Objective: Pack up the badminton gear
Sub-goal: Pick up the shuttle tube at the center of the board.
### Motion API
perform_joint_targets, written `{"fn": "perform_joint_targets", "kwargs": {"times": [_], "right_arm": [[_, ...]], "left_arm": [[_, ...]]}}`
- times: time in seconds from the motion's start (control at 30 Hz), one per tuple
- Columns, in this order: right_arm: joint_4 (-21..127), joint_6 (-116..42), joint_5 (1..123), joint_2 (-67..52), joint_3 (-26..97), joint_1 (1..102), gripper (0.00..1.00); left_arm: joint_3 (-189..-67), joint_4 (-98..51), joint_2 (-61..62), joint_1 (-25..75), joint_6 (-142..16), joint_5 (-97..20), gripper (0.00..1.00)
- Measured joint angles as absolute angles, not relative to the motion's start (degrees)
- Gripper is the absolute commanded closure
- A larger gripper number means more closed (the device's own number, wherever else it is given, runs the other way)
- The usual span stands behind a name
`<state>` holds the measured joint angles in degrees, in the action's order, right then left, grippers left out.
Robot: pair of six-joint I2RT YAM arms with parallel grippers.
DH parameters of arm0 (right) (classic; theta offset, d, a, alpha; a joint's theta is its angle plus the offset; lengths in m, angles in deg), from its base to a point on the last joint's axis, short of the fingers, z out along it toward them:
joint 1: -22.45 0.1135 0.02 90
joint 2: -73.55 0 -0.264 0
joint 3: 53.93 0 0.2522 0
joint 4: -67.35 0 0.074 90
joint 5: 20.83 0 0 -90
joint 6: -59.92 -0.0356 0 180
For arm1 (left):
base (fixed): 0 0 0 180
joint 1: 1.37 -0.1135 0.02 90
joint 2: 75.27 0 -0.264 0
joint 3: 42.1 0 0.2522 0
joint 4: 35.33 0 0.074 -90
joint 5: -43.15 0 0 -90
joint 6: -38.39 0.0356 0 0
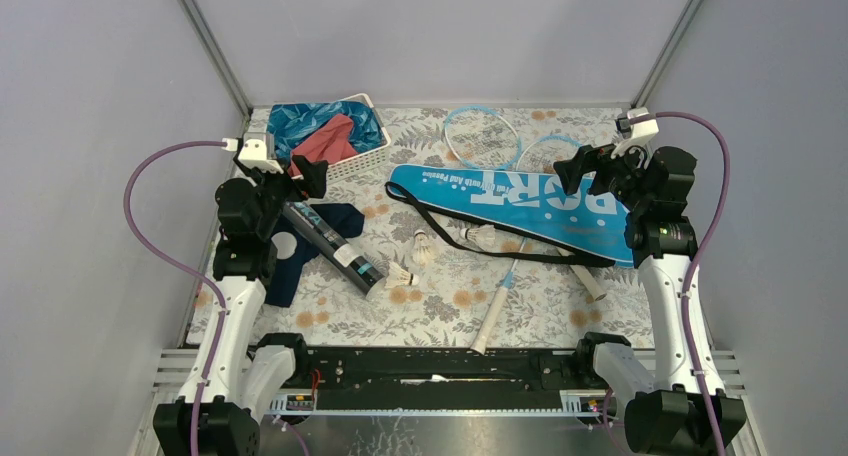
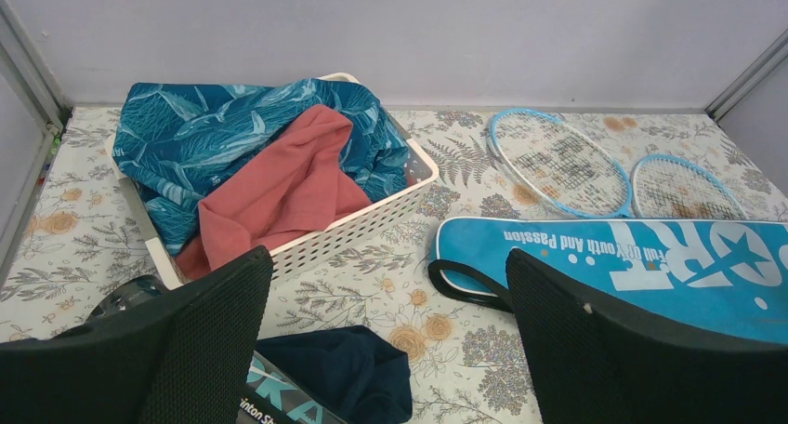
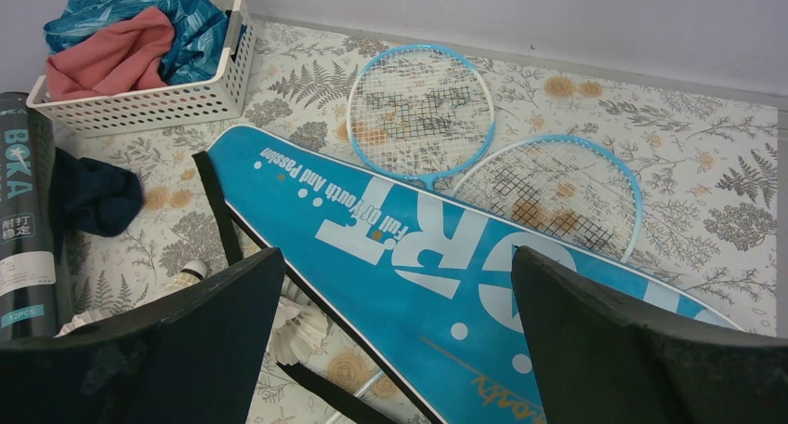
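Note:
The blue "SPORT" bag [image 1: 500, 196] lies flat across the mat, its black strap trailing toward the front. Two light-blue rackets [image 1: 480, 136] [image 1: 545, 151] lie partly under it, their white handles [image 1: 495, 316] sticking out at the front. Three white shuttlecocks [image 1: 424, 246] [image 1: 480, 237] [image 1: 402, 275] lie near the middle. The long black tube [image 1: 330, 238] lies at the left. My left gripper [image 1: 305, 176] is open and empty, raised above the tube's far end. My right gripper [image 1: 575, 171] is open and empty, raised over the bag's wide end [image 3: 418, 266].
A white basket [image 1: 355, 161] with blue and red cloths stands at the back left. A navy cloth [image 1: 300, 256] lies under and beside the tube. Grey walls close in the floral mat on three sides.

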<state>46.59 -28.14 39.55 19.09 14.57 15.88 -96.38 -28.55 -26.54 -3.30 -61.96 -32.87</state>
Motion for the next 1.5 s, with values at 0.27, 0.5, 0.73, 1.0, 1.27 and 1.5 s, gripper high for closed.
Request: {"fn": "perform_joint_targets", "kwargs": {"times": [0.27,0.5,0.73,1.0,1.27,1.5], "right_arm": [[46.6,-27.9,39.5,19.1,14.6,15.8,0.0],[46.5,-27.9,39.5,19.1,14.6,15.6,0.0],[42.7,-27.4,39.5,19.1,17.7,15.5,0.0],[39.3,-25.2,40.1,18.8,24.6,15.4,0.0],[41.0,-25.9,39.0,18.0,20.1,15.4,0.0],[41.6,-26.4,38.7,17.1,16.2,15.3,0.0]], "left_arm": [[-96.3,-28.6,-26.5,-3.3,-62.0,-32.8,0.01],[-96.2,-28.5,-26.5,-3.3,-62.0,-32.5,0.01],[-96.4,-27.6,-26.5,-3.7,-62.0,-32.7,0.01],[-99.7,-24.4,-26.2,-3.7,-62.0,-37.2,0.01],[-101.9,-16.9,-25.1,-3.7,-63.2,-41.9,0.01],[-102.0,-9.9,-24.9,-3.7,-68.0,-46.1,0.01]]}}
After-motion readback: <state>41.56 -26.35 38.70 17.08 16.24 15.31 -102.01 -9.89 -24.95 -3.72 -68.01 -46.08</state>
